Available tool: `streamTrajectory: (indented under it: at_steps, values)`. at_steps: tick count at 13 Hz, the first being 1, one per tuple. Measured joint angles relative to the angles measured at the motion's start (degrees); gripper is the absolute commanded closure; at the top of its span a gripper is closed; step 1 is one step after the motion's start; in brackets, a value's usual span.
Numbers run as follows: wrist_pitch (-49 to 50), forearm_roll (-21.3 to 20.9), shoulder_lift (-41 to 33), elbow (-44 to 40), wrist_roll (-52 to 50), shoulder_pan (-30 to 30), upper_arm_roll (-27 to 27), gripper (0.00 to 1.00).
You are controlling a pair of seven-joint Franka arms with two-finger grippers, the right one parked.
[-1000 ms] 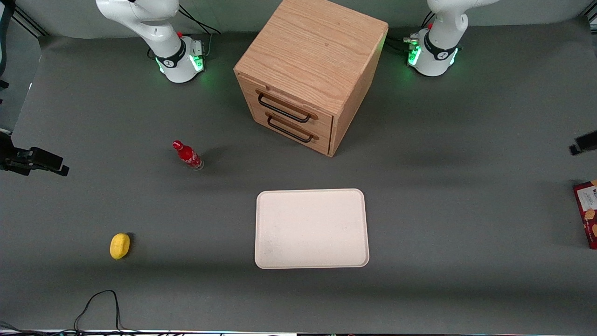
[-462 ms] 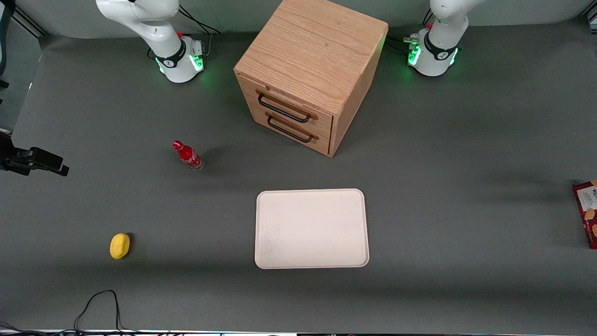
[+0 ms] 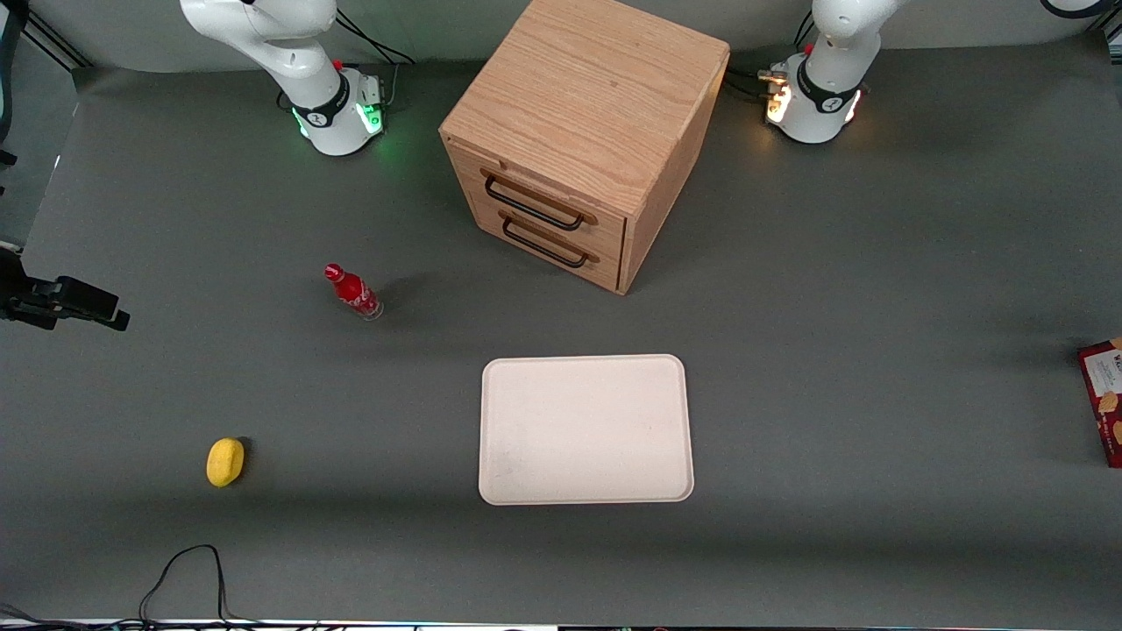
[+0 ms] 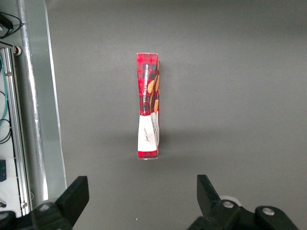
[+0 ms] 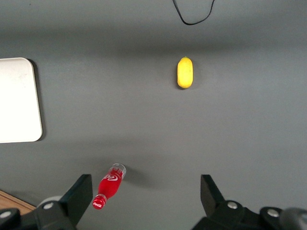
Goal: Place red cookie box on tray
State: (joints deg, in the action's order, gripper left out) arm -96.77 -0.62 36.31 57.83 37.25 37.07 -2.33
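The pincer (image 4: 141,201) hangs spread wide above the red cookie box (image 4: 148,106), which lies on the desk (image 3: 877,350) toward the working arm's end, seemingly on its narrow side, well apart from the tray (image 3: 585,429).

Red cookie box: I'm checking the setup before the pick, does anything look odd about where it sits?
The red cookie box lies at the working arm's end of the table, partly cut off in the front view, well apart from the tray. The gripper hovers above it, jaws wide open.
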Motion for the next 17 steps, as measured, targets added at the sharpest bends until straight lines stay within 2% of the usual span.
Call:
streamTrajectory:
  at_steps: [8, 17]
  values:
    - [-11.81, -0.04, 13.05, 0.09, -0.07, -0.94, -0.29, 0.0]
    - [-14.82, -0.05, 17.28, 0.31, -1.13, -0.89, -0.22, 0.0]
